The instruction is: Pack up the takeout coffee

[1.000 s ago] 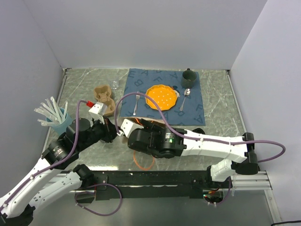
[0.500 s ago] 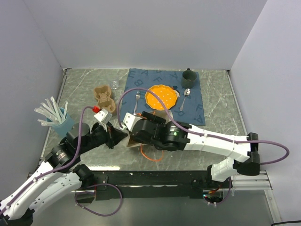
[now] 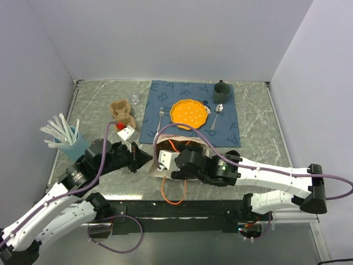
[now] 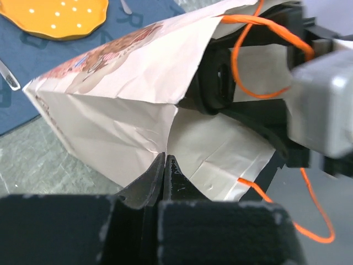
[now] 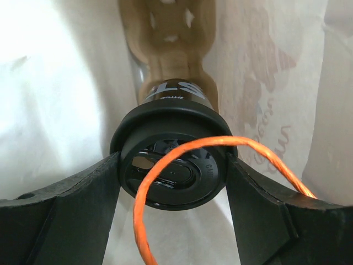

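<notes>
The takeout coffee (image 5: pixel 165 118), a black cup with a black ribbed lid, lies inside a white paper bag (image 4: pixel 121 88). My right gripper (image 5: pixel 172 160) reaches into the bag, a finger pressed against each side of the lid. In the top view the bag (image 3: pixel 158 167) stands upright at the table's near middle and hides the cup. An orange string handle (image 5: pixel 143 204) loops across the lid. My left gripper (image 4: pixel 165 157) is shut on the bag's rim at its left side (image 3: pixel 148 160). A brown cardboard shape (image 5: pixel 168 33) shows beyond the cup.
A blue placemat (image 3: pixel 231 124) behind the bag carries an orange plate (image 3: pixel 189 113), a fork (image 3: pixel 160 120), a spoon (image 3: pixel 218 113) and a dark green mug (image 3: pixel 220 90). A cardboard cup carrier (image 3: pixel 122 113), a small glass (image 3: pixel 135 100) and a light blue cup of straws (image 3: pixel 69 141) stand left.
The right arm has swung to the right and now reaches into the opened bag. The left gripper has moved slightly right, still shut on the bag's rim.
</notes>
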`<action>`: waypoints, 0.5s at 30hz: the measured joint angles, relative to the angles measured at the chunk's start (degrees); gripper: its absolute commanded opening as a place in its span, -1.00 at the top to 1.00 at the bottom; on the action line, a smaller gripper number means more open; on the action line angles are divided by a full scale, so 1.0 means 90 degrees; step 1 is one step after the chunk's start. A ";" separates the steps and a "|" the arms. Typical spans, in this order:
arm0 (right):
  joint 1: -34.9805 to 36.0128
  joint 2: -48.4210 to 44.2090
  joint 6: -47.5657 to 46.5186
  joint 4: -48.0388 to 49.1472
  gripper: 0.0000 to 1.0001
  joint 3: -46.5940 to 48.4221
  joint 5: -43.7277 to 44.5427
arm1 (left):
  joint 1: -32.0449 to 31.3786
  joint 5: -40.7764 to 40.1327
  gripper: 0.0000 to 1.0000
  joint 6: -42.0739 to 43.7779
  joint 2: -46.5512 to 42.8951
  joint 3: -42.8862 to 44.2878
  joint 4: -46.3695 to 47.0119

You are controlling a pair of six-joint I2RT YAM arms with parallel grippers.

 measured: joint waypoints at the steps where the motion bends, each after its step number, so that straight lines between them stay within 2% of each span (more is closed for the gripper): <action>1: 0.0000 -0.0075 -0.0066 0.0058 0.19 -0.0056 -0.0022 | 0.0000 0.0002 0.98 0.0007 0.0100 0.0046 -0.0012; 6: 0.0000 -0.0209 -0.0226 0.0510 0.19 -0.0274 -0.0027 | 0.0000 0.0158 0.98 -0.0036 0.0406 0.0177 -0.0075; 15: -0.0002 0.0036 -0.0406 0.0782 0.17 -0.0466 0.0272 | 0.0000 0.0262 0.98 -0.0209 0.0342 0.0177 -0.0107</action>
